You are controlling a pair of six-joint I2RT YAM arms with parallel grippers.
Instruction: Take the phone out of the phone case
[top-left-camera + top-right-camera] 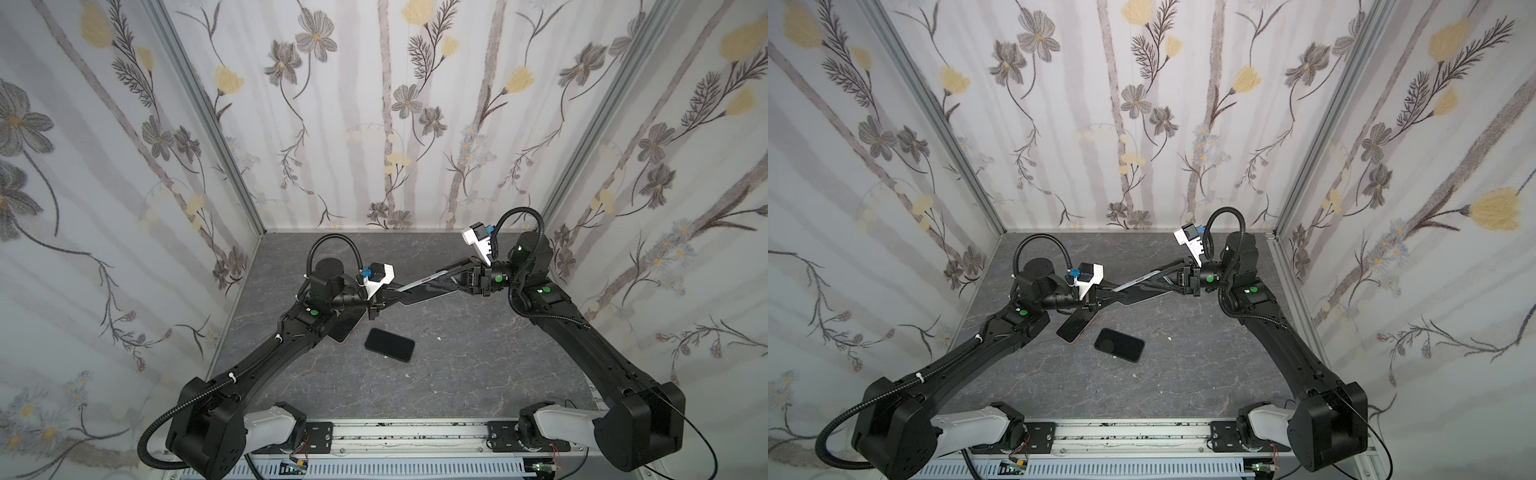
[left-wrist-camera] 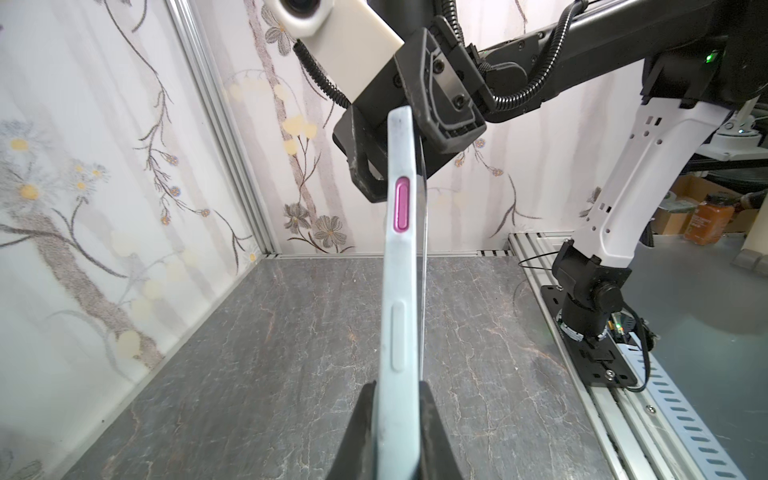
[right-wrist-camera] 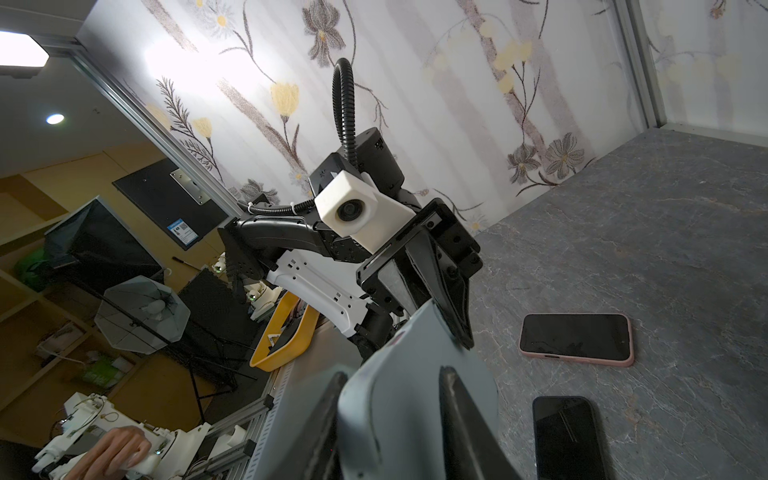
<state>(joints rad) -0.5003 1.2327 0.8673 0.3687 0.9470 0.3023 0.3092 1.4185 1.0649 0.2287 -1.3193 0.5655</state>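
Closest to the left wrist lens, the left gripper [image 2: 395, 388] is clenched across the near end of the phone case [image 2: 397, 270], a pale blue one with a pink button, seen edge-on. At the far end the right gripper [image 2: 405, 170] straddles the same case, and its fingers [image 2: 363, 166] seem pressed against both faces, so I judge it to be grasping the phone case too. The phone [image 1: 428, 294] sits inside, held aloft over the table [image 1: 457, 374] a little toward 12 o'clock of centre, with the left grip at the 8 o'clock end and the right at 2 o'clock. A thin dark edge seems to part from the case near the right fingers, which hints that the lip is loosening. Doing this well probably means one grip holding only the rim while the other eases the phone out slowly, without bowing it. Below, at 6 o'clock, lies a black phone [image 1: 390, 345]. At its 10 o'clock a pink-cased phone [image 1: 1076, 326] lies half under the left forearm. Both lie where a dropped phone could land, and the wrists are crowded together.
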